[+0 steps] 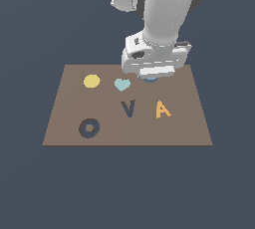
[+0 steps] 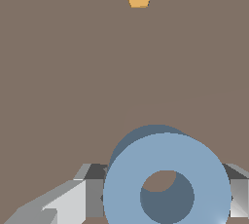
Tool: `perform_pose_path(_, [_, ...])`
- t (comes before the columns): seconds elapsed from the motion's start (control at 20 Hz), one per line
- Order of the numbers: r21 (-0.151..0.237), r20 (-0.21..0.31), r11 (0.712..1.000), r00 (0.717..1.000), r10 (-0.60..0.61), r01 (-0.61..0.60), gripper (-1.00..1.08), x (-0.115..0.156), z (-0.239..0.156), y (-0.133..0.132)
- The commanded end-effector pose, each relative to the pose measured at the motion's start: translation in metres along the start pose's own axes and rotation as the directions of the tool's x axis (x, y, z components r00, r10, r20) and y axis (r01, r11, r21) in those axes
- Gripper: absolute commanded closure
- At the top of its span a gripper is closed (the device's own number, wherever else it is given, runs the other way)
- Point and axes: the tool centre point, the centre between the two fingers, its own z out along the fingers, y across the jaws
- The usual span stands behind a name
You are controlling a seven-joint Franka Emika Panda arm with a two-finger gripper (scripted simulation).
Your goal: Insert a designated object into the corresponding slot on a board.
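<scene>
Flat dark slate ground all round; brown board (image 1: 127,106) lies on it. Your hand (image 1: 151,77) sits low over the board's far edge, fingers (image 2: 68,203) flanking the blue ring (image 2: 167,181) on both sides. Looks pinched, ring about flat in the wrist view. In the exterior view only a sliver of the ring shows under the hand, just right of the teal heart (image 1: 122,84).

Step, by my read: grasp stage. Next calls for lift, carry to the dark O slot (image 1: 89,128) at the near left corner, lay flat, align.

Outward: yellow disc (image 1: 91,81), navy V recess (image 1: 128,108), orange A (image 1: 162,109). No other writing.
</scene>
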Motion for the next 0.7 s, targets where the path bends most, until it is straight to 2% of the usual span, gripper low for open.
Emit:
perform_pose_path(0.0, [0.0, -0.001, 1.0, 1.0, 0.011, -0.011, 1.08, 0.003, 0.0, 0.001])
perform_pose_path(0.4, [0.001, -0.001, 0.992, 0.992, 0.127, -0.127, 1.08, 0.027, -0.001, 0.006])
perform_pose_path(0.65, [0.001, -0.001, 0.967, 0.967, 0.256, -0.256, 1.08, 0.053, -0.002, 0.016])
